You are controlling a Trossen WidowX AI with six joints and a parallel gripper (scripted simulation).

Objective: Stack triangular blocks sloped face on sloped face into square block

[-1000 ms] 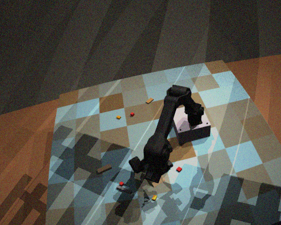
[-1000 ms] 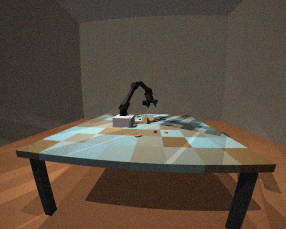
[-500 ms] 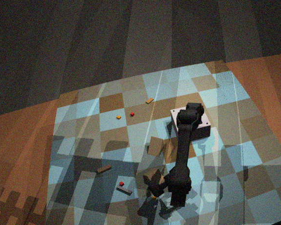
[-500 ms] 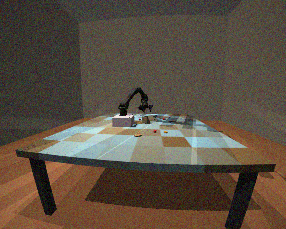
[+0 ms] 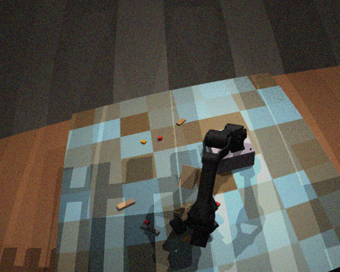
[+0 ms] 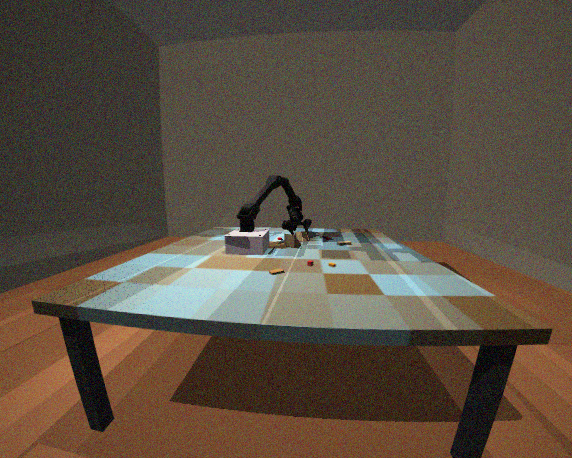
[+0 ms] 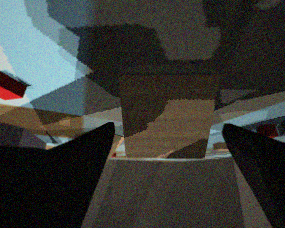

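One wooden triangular block (image 5: 189, 177) (image 6: 291, 240) stands on the table, on the base-box side of my hand. The other wooden block (image 5: 179, 211) (image 7: 190, 120) is mostly hidden by the hand in the top view; in the wrist view its shaded face shows ahead, between the spread fingertips. My gripper (image 6: 299, 233) (image 7: 167, 127) is open, low over the table, with nothing gripped. The two blocks appear apart in the top view. Whether a finger touches the nearer block, and how its sloped face lies, I cannot tell.
A red cube (image 5: 217, 204) (image 7: 7, 89) lies beside the arm. Another red cube (image 5: 147, 221), a dark bar (image 5: 150, 228) and a wooden plank (image 5: 126, 204) lie on the opposite side. An orange piece (image 5: 187, 239) is close to the hand. The pale base box (image 5: 238, 161) (image 6: 246, 243) carries the arm.
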